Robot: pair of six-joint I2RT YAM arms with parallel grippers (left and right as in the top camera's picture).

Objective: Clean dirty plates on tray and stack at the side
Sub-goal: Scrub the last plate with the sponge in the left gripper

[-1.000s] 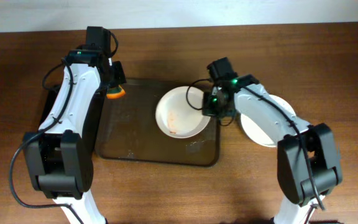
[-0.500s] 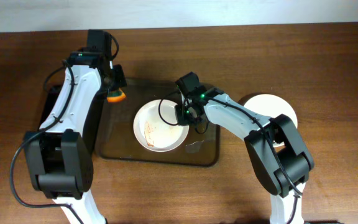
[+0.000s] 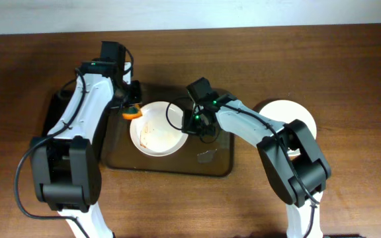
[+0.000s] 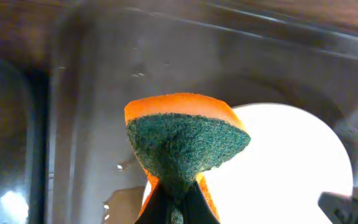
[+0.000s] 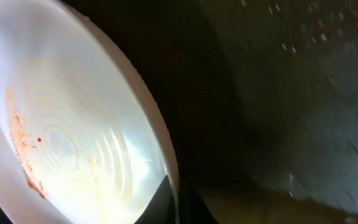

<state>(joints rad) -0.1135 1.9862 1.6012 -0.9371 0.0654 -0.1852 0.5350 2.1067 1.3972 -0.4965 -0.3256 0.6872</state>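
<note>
With the right gripper (image 3: pixel 190 123) pinching the plate (image 3: pixel 154 130) by its rim and the left gripper (image 4: pixel 179 200) clamped on the sponge (image 4: pixel 185 143), the step called for pressing the green face flat across the sauce smear (image 5: pixel 22 148).

White plate (image 3: pixel 156 129) with orange-red smears, orange-and-green sponge (image 4: pixel 185 140), smoky brown-grey tray (image 3: pixel 177 164), brown wood-grain table (image 3: pixel 349 59)
</note>
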